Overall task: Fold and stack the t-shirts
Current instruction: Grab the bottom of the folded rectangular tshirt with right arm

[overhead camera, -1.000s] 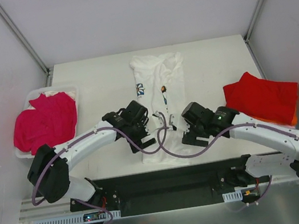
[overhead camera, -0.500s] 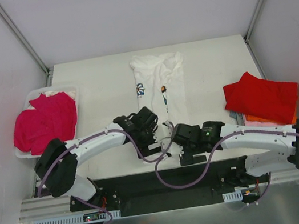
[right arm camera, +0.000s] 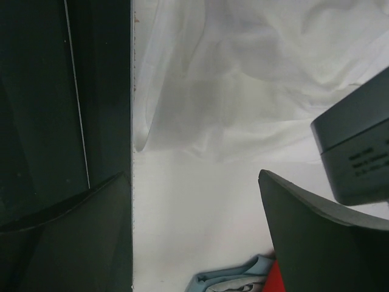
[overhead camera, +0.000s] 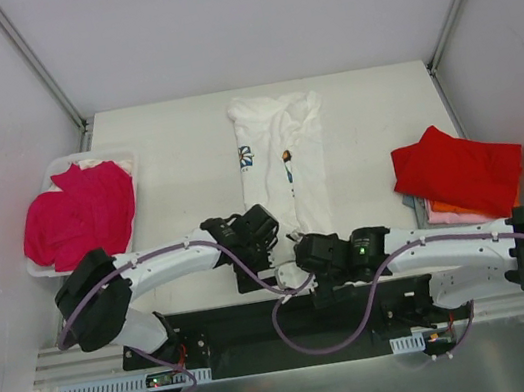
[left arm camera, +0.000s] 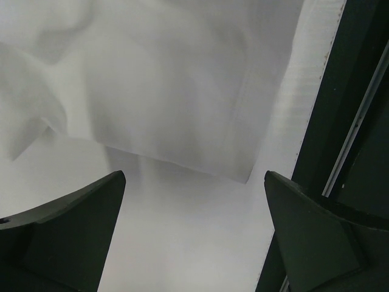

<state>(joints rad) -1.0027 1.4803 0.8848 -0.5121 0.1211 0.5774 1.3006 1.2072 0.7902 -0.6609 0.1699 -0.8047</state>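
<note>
Top external view: left gripper (left arm camera: 193, 182) and right gripper (right arm camera: 194, 176), jaws spread and empty, obscure the white t-shirt (overhead camera: 281, 162) hem (lower centre). Magenta t-shirts (overhead camera: 78, 218) lie left, red t-shirt (overhead camera: 461, 171) right. Both grippers have shifted nearer.

The spread t-shirt (left arm camera: 158, 91) lies on the table (left arm camera: 182, 243), its near hem corner just ahead of the left gripper (left arm camera: 191, 182), between the two fingers. The same hem lies ahead of the right gripper (right arm camera: 193, 176); the table's near edge runs along one finger, the folded stack (overhead camera: 461, 171) well behind both.
</note>
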